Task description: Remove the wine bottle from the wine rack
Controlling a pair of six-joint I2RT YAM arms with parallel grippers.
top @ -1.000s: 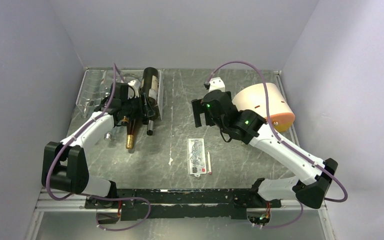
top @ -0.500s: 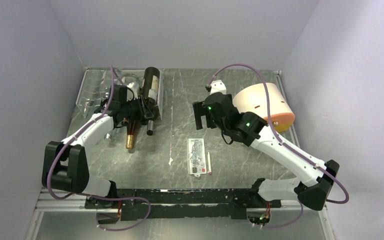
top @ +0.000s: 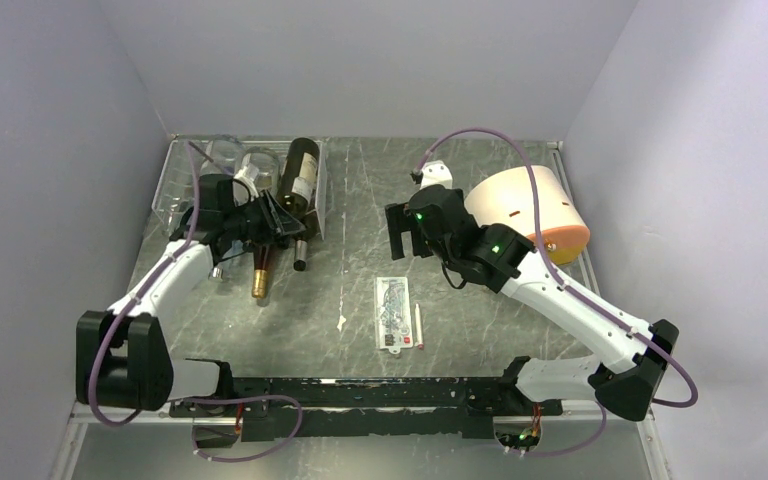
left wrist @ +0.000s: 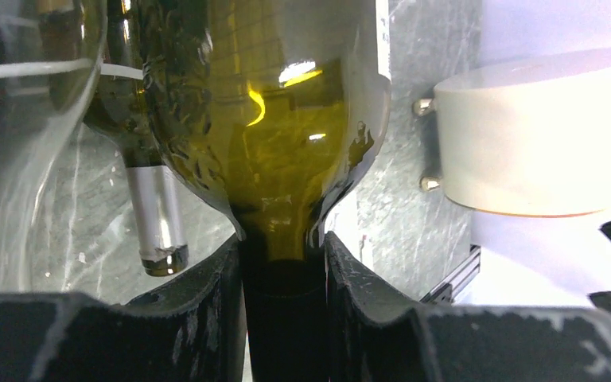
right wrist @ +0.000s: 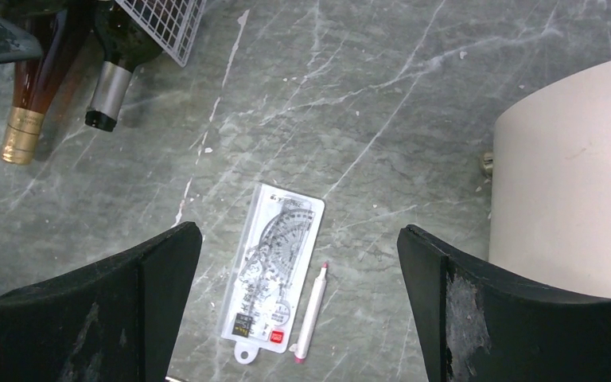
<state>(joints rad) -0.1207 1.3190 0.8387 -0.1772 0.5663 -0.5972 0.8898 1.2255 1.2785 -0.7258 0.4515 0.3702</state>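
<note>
**Held by the neck, not yet clear**

The dark olive-green glass wine bottle rests on the white wire wine rack, far left of the grey marbled counter, neck pointing nearward. The left end effector, the nearer one, clamps that neck from the left; withdrawal likely goes upward.
</note>
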